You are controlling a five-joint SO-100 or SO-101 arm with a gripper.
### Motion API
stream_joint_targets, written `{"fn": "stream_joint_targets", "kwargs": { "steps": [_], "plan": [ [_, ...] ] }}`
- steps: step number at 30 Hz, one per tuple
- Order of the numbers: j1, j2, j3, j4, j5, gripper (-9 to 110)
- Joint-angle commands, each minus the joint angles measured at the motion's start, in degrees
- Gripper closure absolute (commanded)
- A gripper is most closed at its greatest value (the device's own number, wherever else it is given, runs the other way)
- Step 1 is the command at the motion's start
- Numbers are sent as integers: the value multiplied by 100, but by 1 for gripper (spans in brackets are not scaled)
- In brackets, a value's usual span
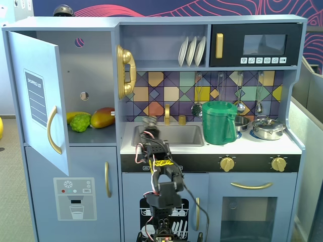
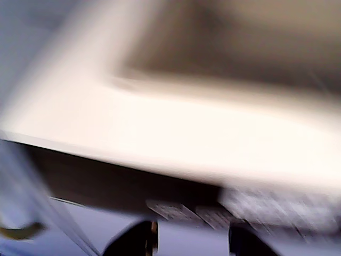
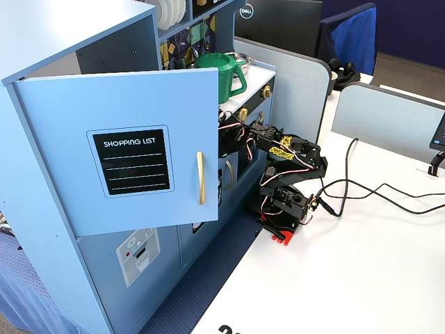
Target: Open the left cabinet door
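The left cabinet door [image 1: 38, 96] is light blue, carries the black "SHOPPING LIST" panel and a curved gold handle [image 1: 52, 129], and stands swung wide open. It also shows in a fixed view [image 3: 125, 153], with its handle [image 3: 200, 177]. My gripper [image 1: 150, 122] is blurred by motion over the front left of the sink [image 1: 171, 135], apart from the door. In the wrist view the gripper [image 2: 192, 242] shows two dark fingertips apart with nothing between them, below the blurred white counter edge [image 2: 176, 144].
Inside the open cabinet lie a mango [image 1: 102, 117], a green fruit [image 1: 79, 122] and a banana [image 1: 74, 115]. A green pitcher [image 1: 218, 122] stands on the counter right of the sink. The lower door with the dispenser picture [image 1: 75, 199] is shut. Cables [image 3: 368, 191] trail over the white table.
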Motion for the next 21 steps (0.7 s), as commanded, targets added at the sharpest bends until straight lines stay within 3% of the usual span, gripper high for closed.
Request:
{"fn": "stream_joint_targets", "kwargs": {
  "steps": [1,9,21],
  "plan": [
    [624,167,158,1099,562,92],
    [1143,826,1564,1793,598,93],
    [615,2294,3401,2294,1081,92]
  ]
}}
